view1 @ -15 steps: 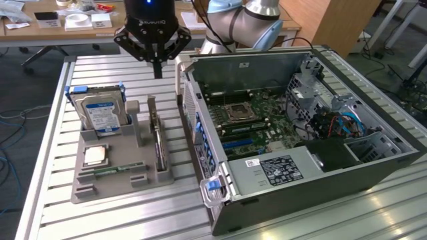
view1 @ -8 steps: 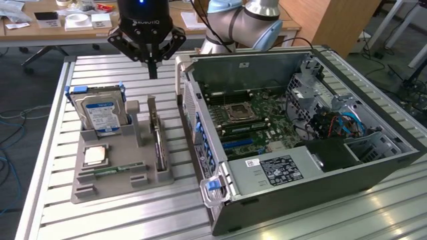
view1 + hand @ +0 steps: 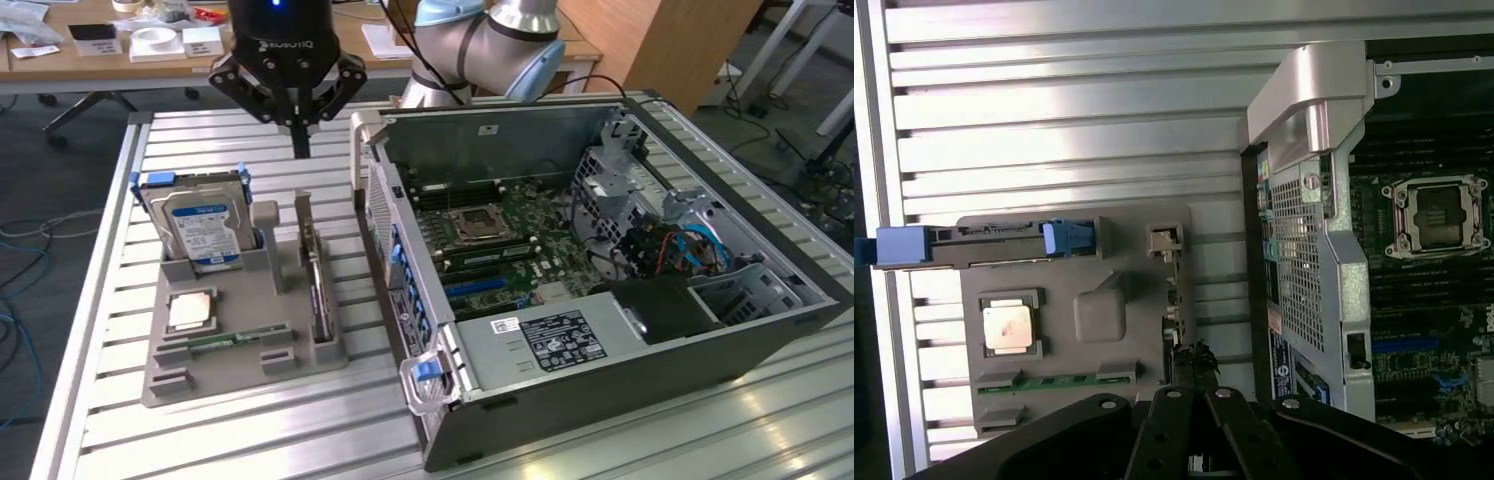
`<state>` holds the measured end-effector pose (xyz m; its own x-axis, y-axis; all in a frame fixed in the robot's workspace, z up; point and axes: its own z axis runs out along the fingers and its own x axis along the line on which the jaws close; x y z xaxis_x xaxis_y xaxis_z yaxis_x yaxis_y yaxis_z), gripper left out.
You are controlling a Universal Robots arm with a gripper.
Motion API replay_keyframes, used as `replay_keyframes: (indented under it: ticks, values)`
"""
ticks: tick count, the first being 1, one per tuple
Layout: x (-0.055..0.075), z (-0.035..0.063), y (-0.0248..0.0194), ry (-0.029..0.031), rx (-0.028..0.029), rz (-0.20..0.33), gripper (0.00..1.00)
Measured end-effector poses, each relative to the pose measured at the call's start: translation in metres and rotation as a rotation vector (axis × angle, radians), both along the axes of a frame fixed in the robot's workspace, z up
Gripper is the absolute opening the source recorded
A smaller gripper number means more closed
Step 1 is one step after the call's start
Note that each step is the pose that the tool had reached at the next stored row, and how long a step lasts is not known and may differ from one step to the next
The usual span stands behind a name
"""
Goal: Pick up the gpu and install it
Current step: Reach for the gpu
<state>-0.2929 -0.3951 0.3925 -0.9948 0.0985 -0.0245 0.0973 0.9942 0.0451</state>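
Pinched fully together and gripping nothing, the pincer (image 3: 302, 146) is hanging above the slatted table (image 3: 94, 430), near the far end of the grey holder (image 3: 174, 385). In the wrist view its closed tips (image 3: 1194, 365) are lining up almost over the thin upper edge of the gpu (image 3: 1172, 335).

The gpu (image 3: 316, 290) is standing on its long edge in a slot of the holder, on the side nearest the open computer case (image 3: 601, 330). It is untouched and well below the fingers. I am judging it to be light and stiff but fragile: a thin board whose soldered parts and connector edge would not tolerate squeezing or twisting. The exposed upper edge looks like the sound place to take hold, pinching across the board's thickness near the middle of its length, so the card is hanging level and not swinging. That edge is narrow and smooth, so a slip seems possible.

Further out, a hard drive (image 3: 200, 225), a processor chip (image 3: 191, 310) and a RAM stick (image 3: 234, 340) are sitting in the same holder.
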Motion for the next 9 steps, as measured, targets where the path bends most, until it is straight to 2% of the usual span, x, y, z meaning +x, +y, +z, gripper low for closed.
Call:
replay_keyframes:
  ticks: [5, 9]
  values:
    - [-0.0005, 0.0, -0.0001, 0.0, 0.0, 0.0, 0.11]
    - [-0.0008, 0.0, -0.0033, 0.0001, 0.0, 0.0, 0.11]
